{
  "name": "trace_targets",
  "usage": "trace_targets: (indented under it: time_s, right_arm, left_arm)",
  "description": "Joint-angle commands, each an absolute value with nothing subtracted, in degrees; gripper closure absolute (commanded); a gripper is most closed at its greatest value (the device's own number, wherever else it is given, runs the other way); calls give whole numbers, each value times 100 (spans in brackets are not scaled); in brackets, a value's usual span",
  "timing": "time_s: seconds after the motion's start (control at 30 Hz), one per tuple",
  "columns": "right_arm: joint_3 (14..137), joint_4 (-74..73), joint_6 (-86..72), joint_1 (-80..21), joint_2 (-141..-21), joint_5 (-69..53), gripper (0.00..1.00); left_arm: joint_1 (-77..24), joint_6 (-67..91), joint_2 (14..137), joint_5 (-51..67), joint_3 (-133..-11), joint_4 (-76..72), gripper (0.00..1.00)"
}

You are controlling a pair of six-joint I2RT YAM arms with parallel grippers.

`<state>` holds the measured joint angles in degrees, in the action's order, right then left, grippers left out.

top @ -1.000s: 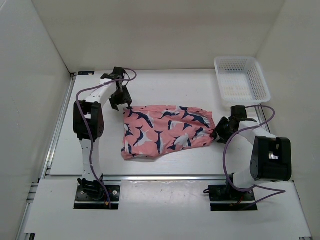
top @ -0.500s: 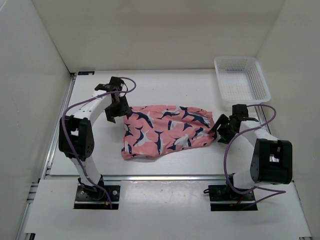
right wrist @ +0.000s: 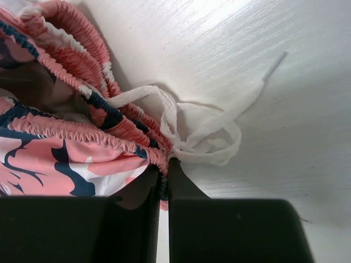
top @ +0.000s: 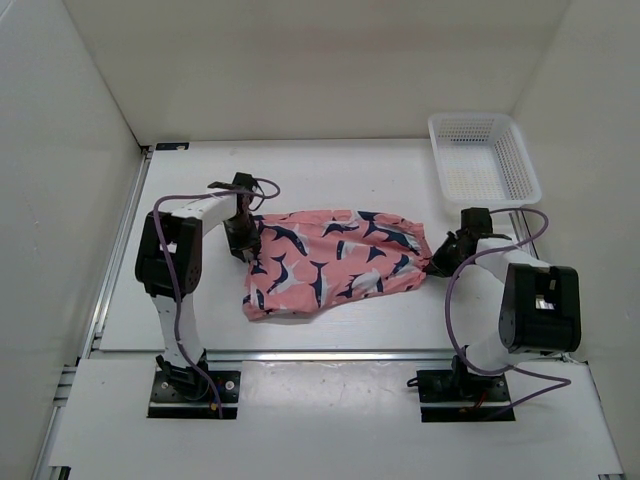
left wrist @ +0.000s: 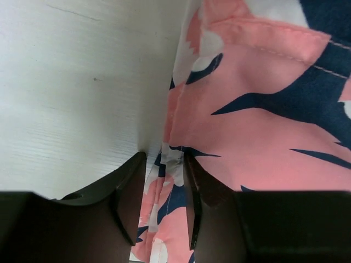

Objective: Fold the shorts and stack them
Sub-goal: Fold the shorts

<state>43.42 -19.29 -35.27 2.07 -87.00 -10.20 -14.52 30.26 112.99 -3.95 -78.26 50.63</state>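
Note:
The coral-pink shorts (top: 335,262) with navy and white shapes lie spread flat in the middle of the table. My left gripper (top: 243,240) is down at their left edge. In the left wrist view its jaws (left wrist: 164,159) straddle the hem of the shorts (left wrist: 258,131) with a narrow gap, open, and the cloth's edge lies between them. My right gripper (top: 441,262) is at the shorts' right end. In the right wrist view it (right wrist: 163,175) is shut on the gathered elastic waistband (right wrist: 104,137), right beside the knotted white drawstring (right wrist: 205,137).
A white mesh basket (top: 484,160) stands at the back right corner, apart from the shorts. White walls enclose the table on the left, the back and the right. A metal rail runs along the table's left side (top: 118,250).
My left gripper swung in and dropped onto the shorts' left hem, its jaws narrowing around it. My right gripper closed on the waistband at the right end. The shorts have barely shifted.

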Motion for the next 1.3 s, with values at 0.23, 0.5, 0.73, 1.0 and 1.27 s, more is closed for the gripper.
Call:
trace_targets:
  time_s: [0.23, 0.5, 0.73, 1.0, 1.27]
  right_arm:
    - [5456, -2890, -2848, -349, -7841, 113, 100]
    - [7205, -3550, -2654, -2299, -8172, 1325, 100]
    - [8866, -3858, -2399, -4313, -9060, 2196, 100]
    - [10133, -3806, -1635, -6178, -10229, 2672, 100]
    - [10600, -3753, -1573, -6548, -11144, 2418, 100]
  left_arm:
    - [-1582, 3103, 10426, -299, -7384, 4878, 47]
    - [-1582, 3155, 10520, -158, -7251, 4878, 50]
    - [-1582, 3103, 11091, 52, -7374, 4711, 55]
    - [-1582, 3103, 11145, 53, -7444, 4711, 56]
    - [-1179, 3155, 10610, 1078, -7444, 4658, 31]
